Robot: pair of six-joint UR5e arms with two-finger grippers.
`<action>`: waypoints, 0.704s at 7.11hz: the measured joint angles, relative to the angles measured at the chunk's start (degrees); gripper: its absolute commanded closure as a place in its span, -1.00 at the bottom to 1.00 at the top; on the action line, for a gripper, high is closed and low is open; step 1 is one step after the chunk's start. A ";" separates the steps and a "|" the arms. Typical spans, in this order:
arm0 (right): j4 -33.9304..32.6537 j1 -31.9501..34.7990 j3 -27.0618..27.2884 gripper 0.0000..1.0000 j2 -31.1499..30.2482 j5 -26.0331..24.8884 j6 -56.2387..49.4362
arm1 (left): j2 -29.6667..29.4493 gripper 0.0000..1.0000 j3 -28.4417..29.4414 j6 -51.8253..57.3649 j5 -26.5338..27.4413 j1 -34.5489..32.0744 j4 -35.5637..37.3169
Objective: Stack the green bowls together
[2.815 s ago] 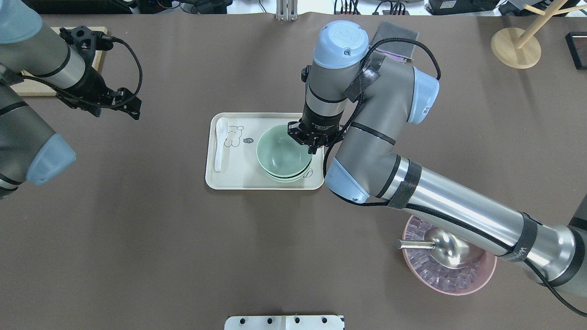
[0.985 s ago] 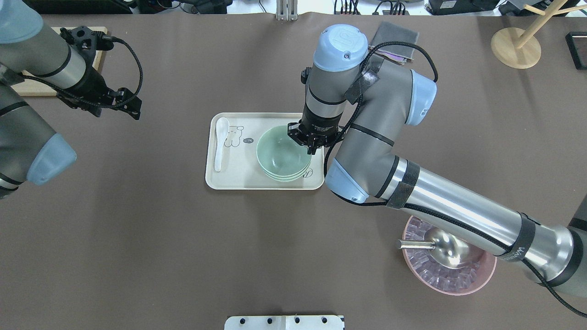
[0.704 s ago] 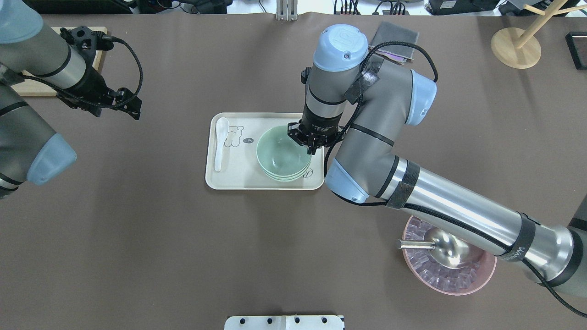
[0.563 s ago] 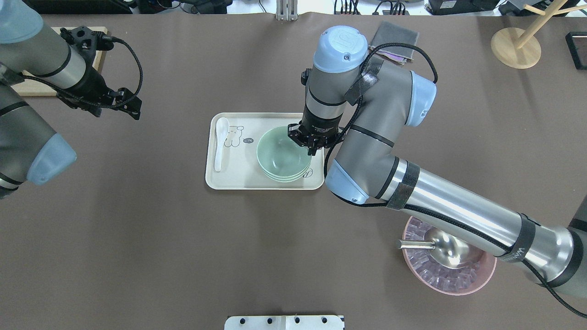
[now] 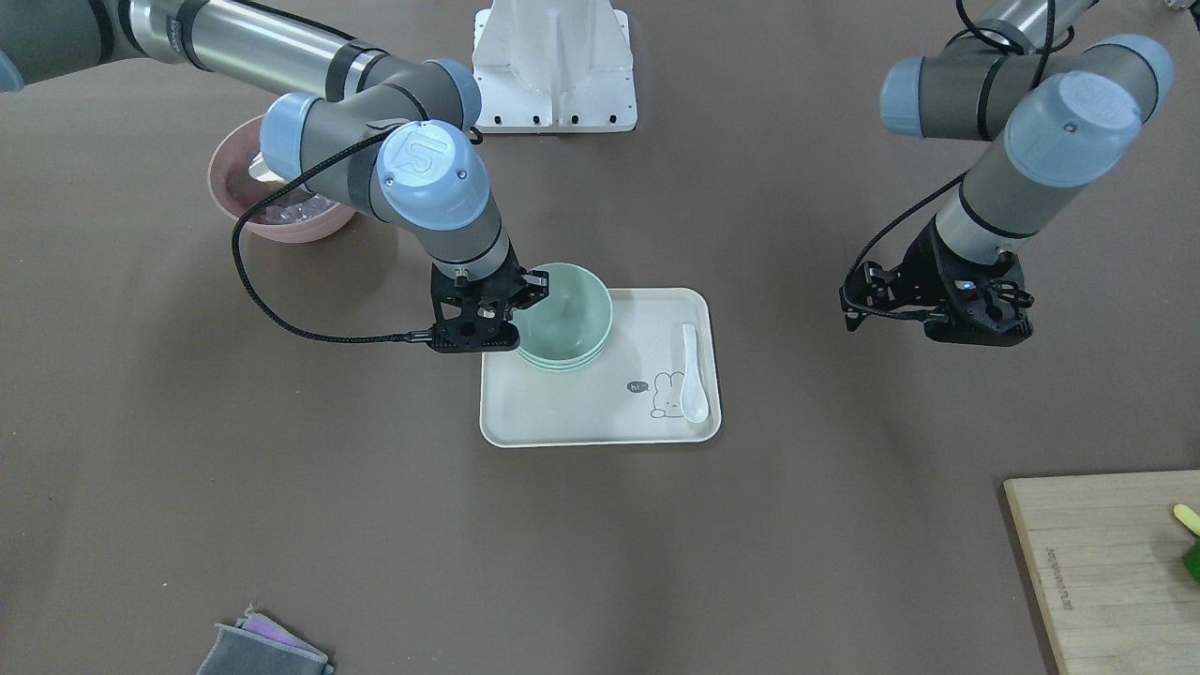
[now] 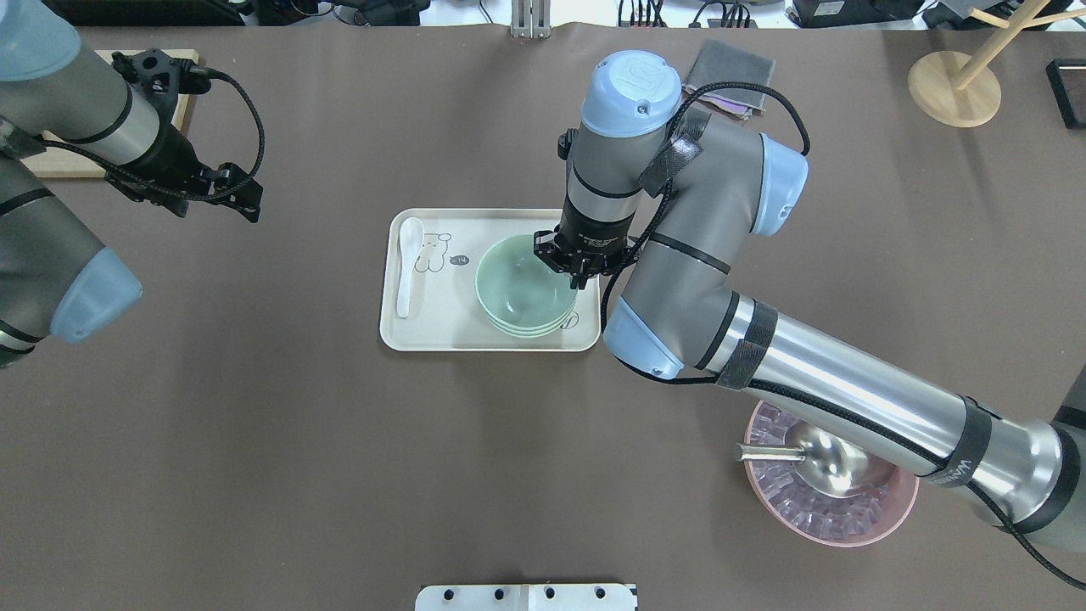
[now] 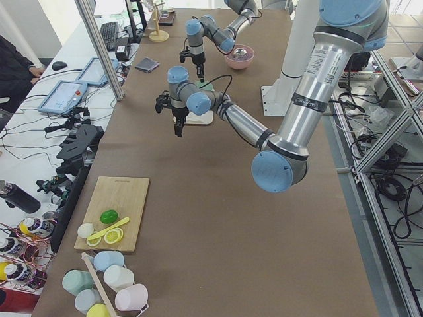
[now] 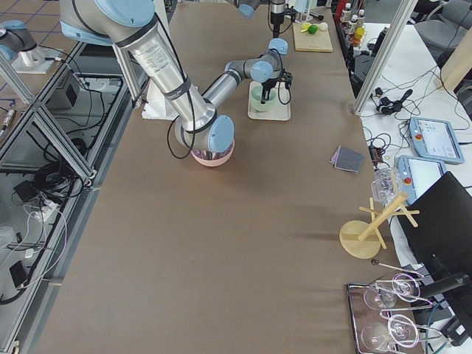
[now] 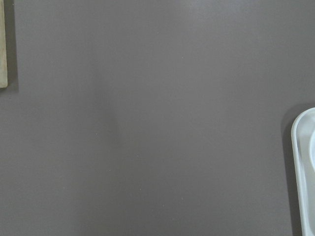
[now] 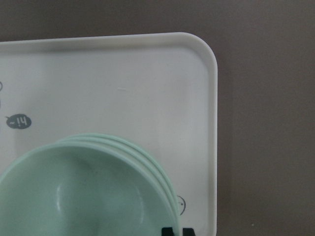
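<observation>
Between the fingers of the right gripper (image 6: pixel 577 278), almost shut, sits the rim of three nested round pale mint-green matte bowls (image 6: pixel 513 293); its wrist points straight down. Left gripper (image 6: pixel 246 202), well aside: opening unclear.

Robotics lab: aluminium framing (image 8: pixel 382 55), teach pendants (image 8: pixel 436 138)

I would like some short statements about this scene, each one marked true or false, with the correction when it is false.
1. The green bowls sit nested in one stack on the tray. True.
2. The white spoon lies inside the top bowl. False: it lies on the tray, beside the stack.
3. The right gripper is at the top bowl's rim. True.
4. The pink bowl stands on the tray. False: it stands on the table, apart from the tray.
5. The left gripper is over the tray. False: it is over the table, off the tray.
</observation>
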 measured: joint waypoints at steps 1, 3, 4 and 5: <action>0.04 0.00 0.03 -0.99 -0.01 -0.03 -0.07 | -0.03 -0.94 0.03 0.00 0.00 -0.01 0.02; 0.05 0.00 0.15 -1.00 0.12 -0.01 0.29 | -0.06 -0.94 0.03 0.00 0.00 0.01 -0.01; 0.14 0.01 0.25 -1.00 0.22 0.01 0.50 | -0.06 -0.95 0.02 -0.02 -0.02 0.01 0.02; 0.27 0.16 0.48 -1.00 0.29 0.04 0.59 | -0.09 -0.95 -0.06 -0.06 -0.06 -0.07 0.15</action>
